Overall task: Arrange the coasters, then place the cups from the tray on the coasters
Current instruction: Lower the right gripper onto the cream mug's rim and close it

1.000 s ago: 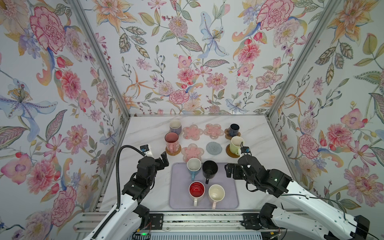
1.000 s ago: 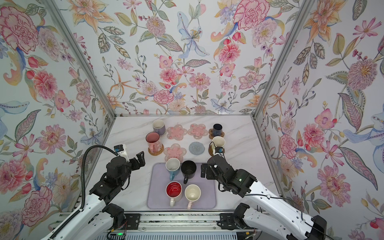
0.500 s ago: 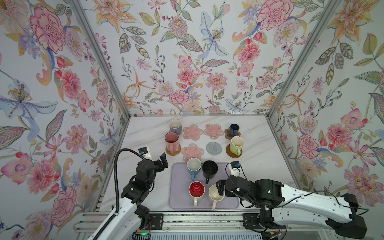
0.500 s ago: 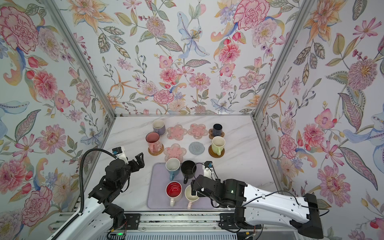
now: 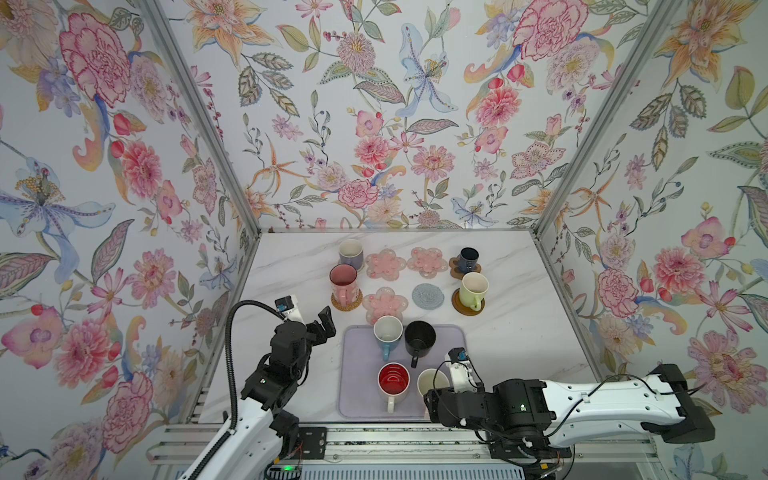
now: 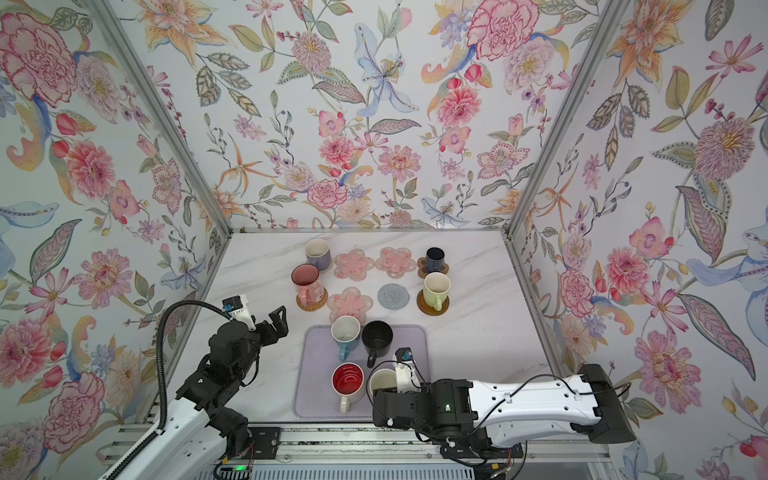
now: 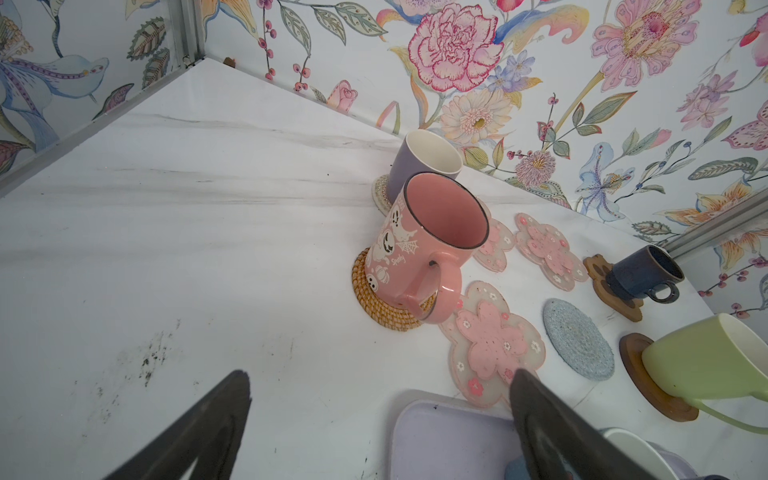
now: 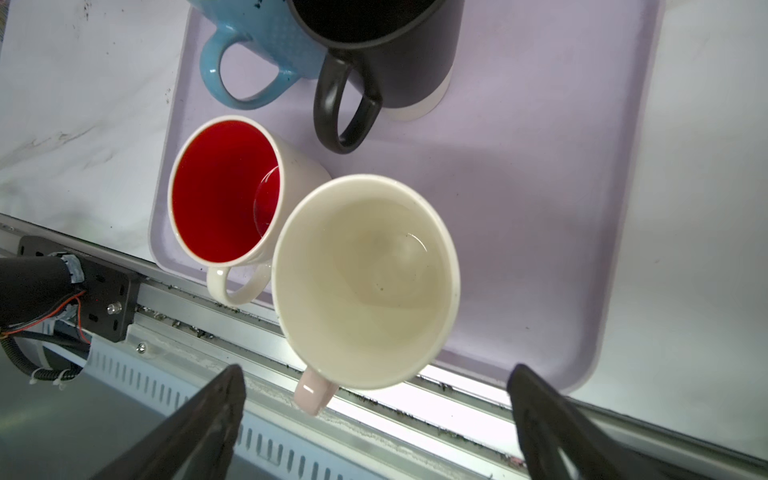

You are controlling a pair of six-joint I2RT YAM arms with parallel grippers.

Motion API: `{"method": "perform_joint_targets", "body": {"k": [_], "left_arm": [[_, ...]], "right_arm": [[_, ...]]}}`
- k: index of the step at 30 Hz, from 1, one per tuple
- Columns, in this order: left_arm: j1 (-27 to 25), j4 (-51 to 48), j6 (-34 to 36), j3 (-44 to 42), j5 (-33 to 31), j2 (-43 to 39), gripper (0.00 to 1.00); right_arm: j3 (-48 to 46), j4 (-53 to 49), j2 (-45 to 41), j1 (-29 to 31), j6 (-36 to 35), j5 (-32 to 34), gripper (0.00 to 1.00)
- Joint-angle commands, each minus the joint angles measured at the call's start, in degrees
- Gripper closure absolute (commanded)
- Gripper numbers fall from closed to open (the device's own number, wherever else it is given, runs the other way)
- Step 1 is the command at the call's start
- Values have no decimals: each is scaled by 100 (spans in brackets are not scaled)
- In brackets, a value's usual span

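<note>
**mugfan:** So four of them are left on the lavender tray (image 5: 358, 374)?

**deskcam:** Yep. The blue mug (image 5: 387, 332) and black mug (image 5: 419, 338) are stood side by side at its far end, the red-lined white mug (image 5: 393, 381) and cream mug (image 5: 432, 381) at the near end. All are kept upright, handles turned toward the front.

**mugfan:** And the others?

**deskcam:** Already parked. The pink mug (image 5: 344, 280) is seated on the rattan coaster (image 5: 351, 305), the lavender mug (image 5: 351, 253) on the beaded coaster (image 7: 379, 195) behind it, the navy mug (image 5: 468, 258) on the paw coaster (image 5: 455, 268), the light green mug (image 5: 473, 289) on the wooden disc (image 5: 460, 306). Three pink flower coasters (image 5: 385, 264) (image 5: 427, 262) (image 5: 385, 304) and the grey knitted coaster (image 5: 427, 296) are left bare in between.
</note>
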Motion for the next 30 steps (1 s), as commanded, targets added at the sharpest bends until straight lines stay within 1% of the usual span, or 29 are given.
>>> {"method": "perform_joint_targets", "body": {"k": [1,9,12,19,30], "left_arm": [[55,95,-47,-132,54,-72,1],[55,118,-56,-183,90,-104,1],[42,118,-47,-207,73,-151,1],[53,93,-12,-242,63,-213,1],[57,85,-21,-310,66,-248,1]], "right_arm": [[-114,-72,123,156,299,157,1],[-108,2,453,192,331,114,1],[-73,4,547,170,268,200,1],[14,-6,901,55,158,122,1],[63,-517,1203,-51,76,156,3]]}}
